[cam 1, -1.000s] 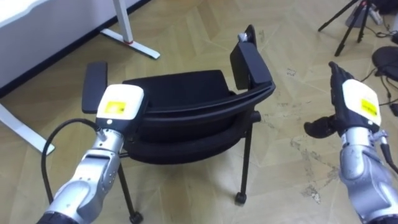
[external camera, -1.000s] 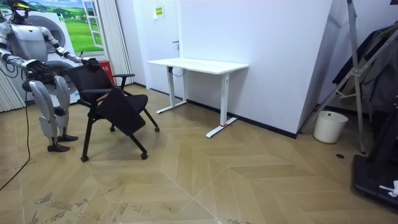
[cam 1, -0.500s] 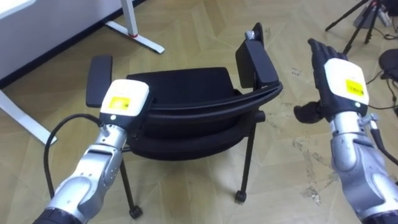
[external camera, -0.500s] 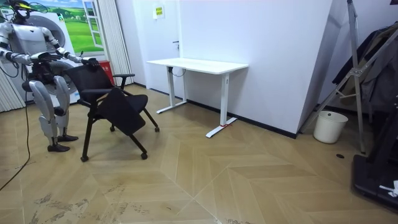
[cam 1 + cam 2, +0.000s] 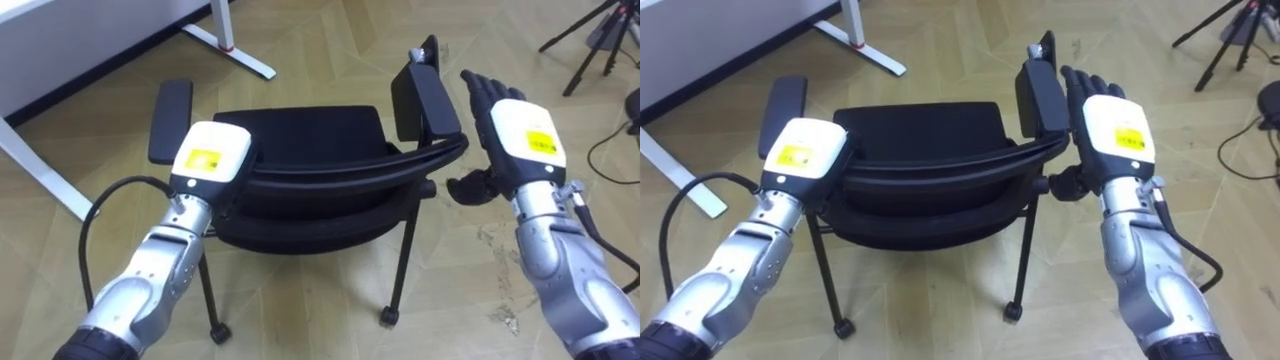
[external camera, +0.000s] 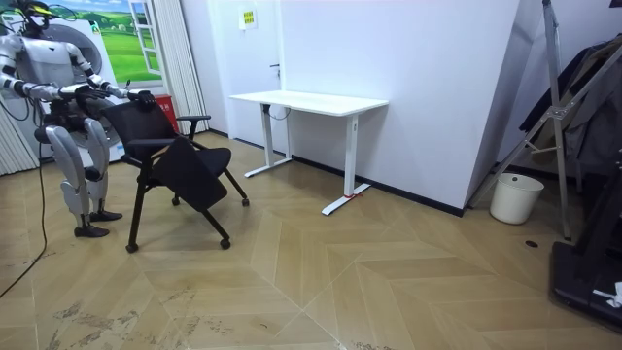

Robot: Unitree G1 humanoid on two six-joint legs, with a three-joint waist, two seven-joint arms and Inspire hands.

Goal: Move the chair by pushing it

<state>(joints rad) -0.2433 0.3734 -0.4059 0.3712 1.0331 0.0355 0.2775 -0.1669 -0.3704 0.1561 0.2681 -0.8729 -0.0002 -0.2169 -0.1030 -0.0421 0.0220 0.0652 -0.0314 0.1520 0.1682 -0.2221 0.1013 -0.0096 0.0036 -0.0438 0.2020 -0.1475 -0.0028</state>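
Observation:
A black chair with two armrests stands right before me, its seat facing away and its curved backrest nearest. My left hand rests on the left end of the backrest's top edge, its fingers hidden behind the back of the hand. My right hand is open with straight fingers and the thumb spread, close beside the right armrest and the backrest's right end, just apart from them. In the room view I stand behind the chair at the room view's left, both arms reaching forward.
A white desk's foot lies on the wooden floor beyond the chair; the desk stands against the white wall. Tripod legs are at my far right. A white bin stands far off by the wall.
My right hand has swung left, from well off the chair to close beside its right armrest. My left hand stays on the backrest. The view has shifted slightly.

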